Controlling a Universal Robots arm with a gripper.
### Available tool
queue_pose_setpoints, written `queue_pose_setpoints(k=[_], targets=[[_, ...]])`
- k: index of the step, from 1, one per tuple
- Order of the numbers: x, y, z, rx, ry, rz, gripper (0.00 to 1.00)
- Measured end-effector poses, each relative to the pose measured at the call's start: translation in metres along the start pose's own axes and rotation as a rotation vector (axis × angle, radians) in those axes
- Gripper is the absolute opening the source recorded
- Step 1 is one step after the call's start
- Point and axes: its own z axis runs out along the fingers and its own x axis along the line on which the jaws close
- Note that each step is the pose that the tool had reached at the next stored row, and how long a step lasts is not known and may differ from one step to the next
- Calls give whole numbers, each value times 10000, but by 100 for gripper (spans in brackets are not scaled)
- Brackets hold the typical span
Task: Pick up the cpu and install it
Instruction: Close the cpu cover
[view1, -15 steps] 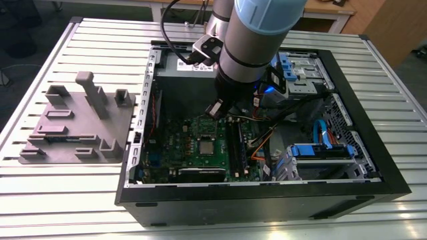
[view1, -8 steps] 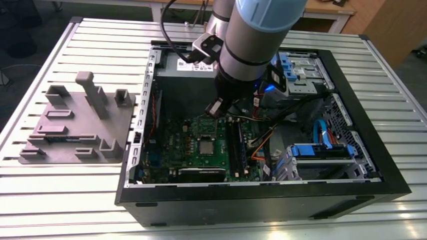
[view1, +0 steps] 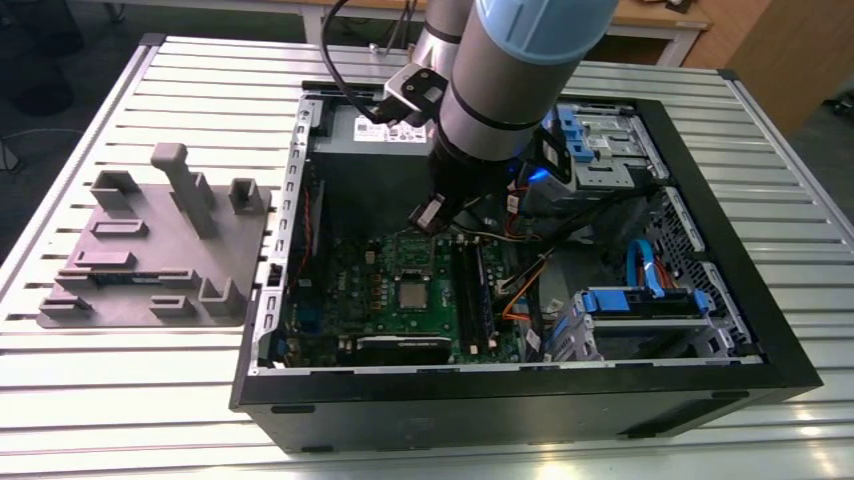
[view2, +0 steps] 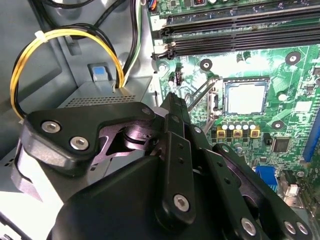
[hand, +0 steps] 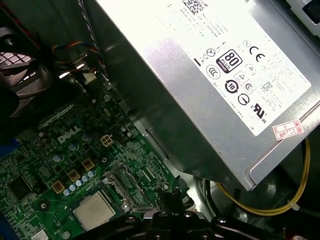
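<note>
The cpu (view2: 246, 97) already lies flat in its socket on the green motherboard (view2: 295, 75) inside the case (view1: 507, 400), so I judge the placing done (latched down or not, I cannot say). My tool (view2: 172, 100) hovers near it, apart; it is closed.

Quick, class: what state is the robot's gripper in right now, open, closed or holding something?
Gripper: closed; it hangs over the motherboard, where the cpu lies apart from it.
</note>
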Motion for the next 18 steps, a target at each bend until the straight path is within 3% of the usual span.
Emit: queue_pose_setpoints(k=[8,18], targets=[[0,0,-1,-31,16,-147,10],[-1,2,-12,-13,37,-178,10]])
